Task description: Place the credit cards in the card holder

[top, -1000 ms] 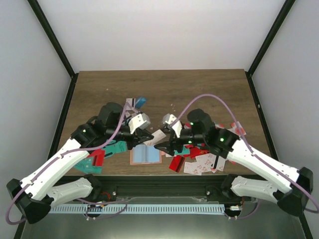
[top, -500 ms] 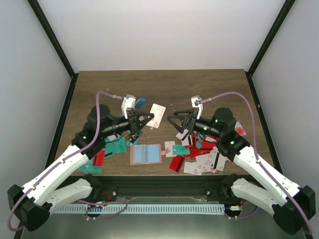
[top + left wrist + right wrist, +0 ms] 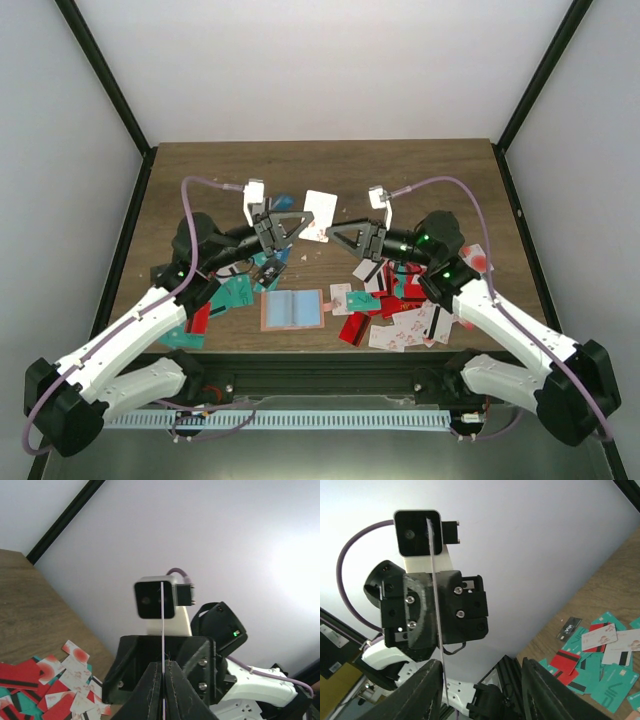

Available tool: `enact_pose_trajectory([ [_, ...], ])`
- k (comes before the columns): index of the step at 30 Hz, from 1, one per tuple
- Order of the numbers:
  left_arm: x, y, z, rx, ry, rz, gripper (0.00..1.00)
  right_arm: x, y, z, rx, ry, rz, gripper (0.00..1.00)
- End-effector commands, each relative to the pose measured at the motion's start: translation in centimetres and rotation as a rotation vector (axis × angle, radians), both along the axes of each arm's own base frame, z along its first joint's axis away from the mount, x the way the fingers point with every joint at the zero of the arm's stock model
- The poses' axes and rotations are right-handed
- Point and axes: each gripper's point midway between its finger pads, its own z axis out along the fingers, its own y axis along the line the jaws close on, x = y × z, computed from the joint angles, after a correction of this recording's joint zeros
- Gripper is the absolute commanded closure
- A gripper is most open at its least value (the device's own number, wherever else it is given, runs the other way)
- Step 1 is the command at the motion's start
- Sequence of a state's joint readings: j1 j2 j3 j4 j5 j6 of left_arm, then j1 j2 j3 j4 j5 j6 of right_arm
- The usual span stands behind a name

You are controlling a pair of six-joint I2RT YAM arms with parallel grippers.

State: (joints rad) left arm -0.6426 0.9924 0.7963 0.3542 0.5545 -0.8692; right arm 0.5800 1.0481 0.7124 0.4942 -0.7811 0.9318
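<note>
Currently your left gripper is clamped on one white credit card with red marks, holding it up off the table. In the left wrist view that card shows edge-on, a thin line pinched between the closed fingertips. Your right gripper faces it from just beside, jaws about half open and grasping nothing. Its wrist view has the card's edge standing between the fingers, nearer one of them. The card holder lies open on the table between the two arms. Loose credit cards are heaped to its right, with fewer to its left.
</note>
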Motion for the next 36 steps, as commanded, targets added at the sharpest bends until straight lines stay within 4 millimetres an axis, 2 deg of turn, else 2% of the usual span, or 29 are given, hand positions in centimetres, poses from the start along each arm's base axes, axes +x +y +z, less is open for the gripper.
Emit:
enact_pose_trajectory([
  [1, -0.4, -0.1, 1.2, -0.043, -0.026, -0.029, 0.96, -0.6, 0.2, 3.4, 0.064, -0.074, 0.048, 0.59],
  [9, -0.2, -0.3, 0.9, -0.033, -0.013, -0.033, 0.96, -0.4, 0.7, 4.5, 0.090, -0.086, 0.087, 0.75],
  [13, 0.0, -0.3, 0.6, -0.025, -0.002, -0.027, 0.96, -0.4, 0.9, 4.5, 0.088, -0.082, 0.097, 0.98],
  [16, 0.3, -0.3, 0.4, -0.018, 0.006, -0.012, 0.94, -0.2, 0.8, 4.1, 0.084, -0.064, 0.085, 0.99],
  [17, 0.4, -0.1, 0.2, -0.013, 0.010, -0.001, 0.87, -0.1, 0.8, 3.8, 0.078, -0.056, 0.079, 0.99],
  [19, 0.9, 0.3, -0.1, 0.009, 0.025, 0.030, 0.60, 0.4, 1.0, 3.1, 0.044, -0.025, 0.059, 0.99],
  [21, 2.0, 1.0, -1.1, 0.076, 0.075, 0.095, 0.43, 1.1, 1.2, 1.7, -0.012, 0.017, 0.038, 0.99],
  [23, 3.2, 2.1, -3.9, 0.201, 0.164, 0.168, 0.37, 1.7, 1.4, 0.0, -0.071, 0.066, 0.022, 0.99],
  [28, 3.8, 4.3, -8.0, 0.422, 0.248, 0.253, 0.24, 2.1, 1.6, -5.0, -0.197, 0.210, 0.022, 0.99],
  [31, 4.2, 6.9, -10.7, 0.543, 0.311, 0.366, 0.01, 2.1, 1.6, -7.8, -0.264, 0.275, 0.019, 0.99],
  [36, 3.8, 10.3, -13.6, 0.660, 0.366, 0.485, 0.00, 1.3, 1.6, -11.4, -0.321, 0.343, 0.033, 0.99],
])
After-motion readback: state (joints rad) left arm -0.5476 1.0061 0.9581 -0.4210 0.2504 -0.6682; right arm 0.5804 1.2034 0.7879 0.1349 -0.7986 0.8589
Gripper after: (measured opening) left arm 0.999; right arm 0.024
